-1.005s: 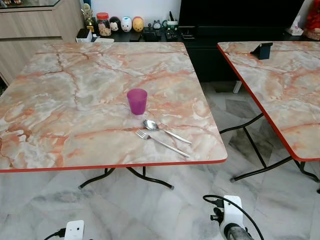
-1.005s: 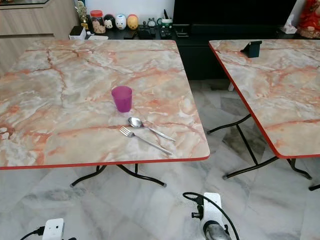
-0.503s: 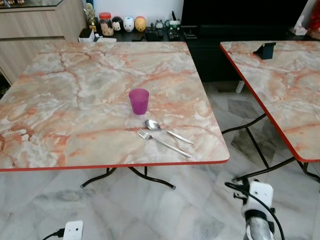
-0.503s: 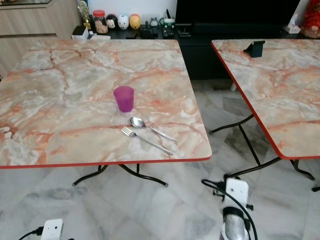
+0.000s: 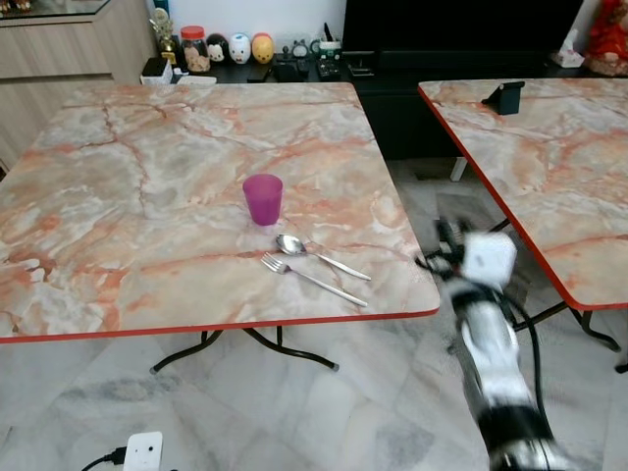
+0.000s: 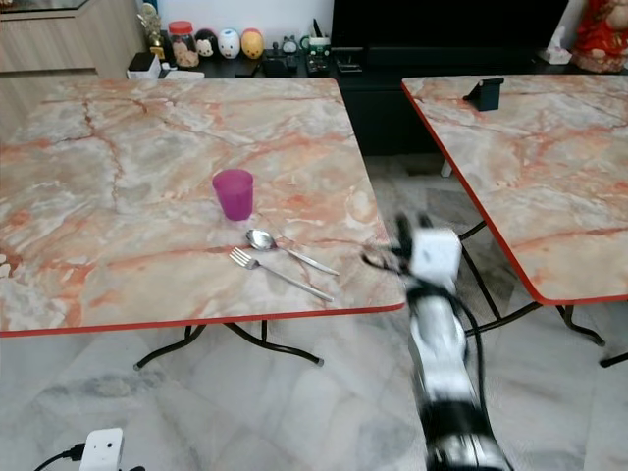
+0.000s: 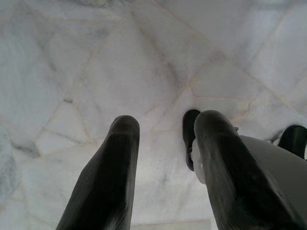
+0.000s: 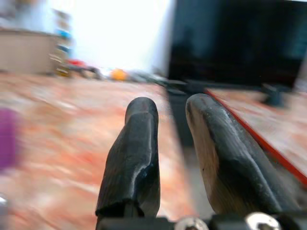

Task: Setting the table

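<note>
Left tool (image 7: pixel 163 143), slightly parted and empty, hangs over the floor, while on the desk (image 5: pixel 147 196) the purple cup (image 5: pixel 262 199) stands just beyond spoon (image 5: pixel 294 245) and fork (image 5: pixel 312 280), and the right tool (image 8: pixel 168 143), narrowly parted and empty, rises at the desk's right edge, likely for cutlery.

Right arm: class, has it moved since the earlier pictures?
Yes. The right arm has risen from low over the floor to beside the table at its right edge, near the fork.
</note>
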{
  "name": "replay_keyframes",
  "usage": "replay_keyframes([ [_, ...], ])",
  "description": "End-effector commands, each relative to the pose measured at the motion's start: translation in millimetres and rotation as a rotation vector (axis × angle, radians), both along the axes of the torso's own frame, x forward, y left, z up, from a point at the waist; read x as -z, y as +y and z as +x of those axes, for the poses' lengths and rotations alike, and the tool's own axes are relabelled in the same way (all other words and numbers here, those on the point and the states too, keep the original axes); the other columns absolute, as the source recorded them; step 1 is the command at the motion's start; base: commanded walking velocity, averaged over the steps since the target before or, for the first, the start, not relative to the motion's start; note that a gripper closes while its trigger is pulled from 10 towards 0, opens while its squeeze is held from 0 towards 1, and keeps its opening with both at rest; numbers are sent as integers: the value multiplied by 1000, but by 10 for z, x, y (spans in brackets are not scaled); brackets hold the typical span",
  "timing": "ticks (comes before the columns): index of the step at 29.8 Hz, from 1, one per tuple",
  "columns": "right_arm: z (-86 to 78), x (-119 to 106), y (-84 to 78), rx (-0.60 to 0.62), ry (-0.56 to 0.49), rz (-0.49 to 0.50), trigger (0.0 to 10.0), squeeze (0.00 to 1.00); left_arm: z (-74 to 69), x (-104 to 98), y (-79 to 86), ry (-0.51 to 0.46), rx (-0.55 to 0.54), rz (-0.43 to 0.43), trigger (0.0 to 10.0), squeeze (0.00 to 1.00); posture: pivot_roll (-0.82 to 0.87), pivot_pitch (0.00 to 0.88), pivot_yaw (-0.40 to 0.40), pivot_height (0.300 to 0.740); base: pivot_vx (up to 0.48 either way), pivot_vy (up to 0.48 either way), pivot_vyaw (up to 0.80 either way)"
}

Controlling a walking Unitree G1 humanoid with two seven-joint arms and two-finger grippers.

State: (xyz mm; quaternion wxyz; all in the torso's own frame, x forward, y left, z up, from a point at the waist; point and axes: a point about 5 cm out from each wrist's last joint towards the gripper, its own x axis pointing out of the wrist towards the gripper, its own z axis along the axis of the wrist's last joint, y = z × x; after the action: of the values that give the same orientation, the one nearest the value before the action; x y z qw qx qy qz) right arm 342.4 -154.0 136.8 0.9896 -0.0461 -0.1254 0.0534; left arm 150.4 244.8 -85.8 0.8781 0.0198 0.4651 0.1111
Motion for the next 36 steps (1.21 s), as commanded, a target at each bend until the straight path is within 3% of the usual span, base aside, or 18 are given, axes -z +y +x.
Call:
replay_keyframes([
  [1, -5, 91, 69, -32, 57, 14, 10000, 0, -35, 19, -16, 7, -16, -5, 10000, 0, 38, 0, -47, 740, 0, 0, 0],
  [10, 18, 40, 234, -62, 57, 62, 10000, 0, -27, 12, -10, -11, -42, -11, 10000, 0, 36, 0, -38, 740, 0, 0, 0],
  [20, 11, 44, 211, -39, 51, 51, 10000, 0, -28, 10, -3, -10, -43, -12, 10000, 0, 38, 0, -36, 740, 0, 0, 0],
  [36, 29, 6, 266, -57, 40, 65, 10000, 0, -22, 8, -1, -12, -44, -11, 10000, 0, 43, 0, -39, 740, 0, 0, 779],
])
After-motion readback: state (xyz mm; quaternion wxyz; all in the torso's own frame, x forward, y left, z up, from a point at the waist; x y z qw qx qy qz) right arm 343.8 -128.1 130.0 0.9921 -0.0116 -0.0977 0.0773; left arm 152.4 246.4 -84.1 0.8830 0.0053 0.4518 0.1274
